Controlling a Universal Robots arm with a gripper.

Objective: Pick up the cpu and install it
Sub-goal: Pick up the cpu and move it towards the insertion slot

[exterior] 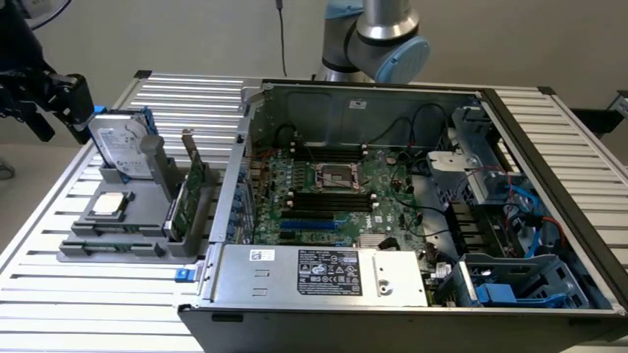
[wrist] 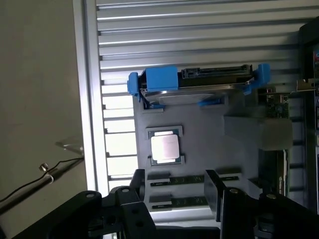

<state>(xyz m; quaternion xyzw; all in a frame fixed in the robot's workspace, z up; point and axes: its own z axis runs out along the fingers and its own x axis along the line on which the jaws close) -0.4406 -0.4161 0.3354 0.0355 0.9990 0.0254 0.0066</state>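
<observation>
End effector [wrist: 177,191], jaws wide apart and empty, clear of the cpu [wrist: 165,148], which lies flat in a grey tray [wrist: 209,149] near the table's [exterior: 98,309] edge on the exterior view's left. A sound grasp likely needs the fingers centred on opposite chip edges.

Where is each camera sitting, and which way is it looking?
Exterior view: sits high up off the arm, looking down on the slatted table, the open computer case and the gray tray; the arm's joint and black gripper show.
Wrist view: rides on the wrist, looking down past the open gripper's fingers at the tray.
Shared: both see the cpu lying in the tray, the hard drive with its blue bracket, and the table's slats.
</observation>
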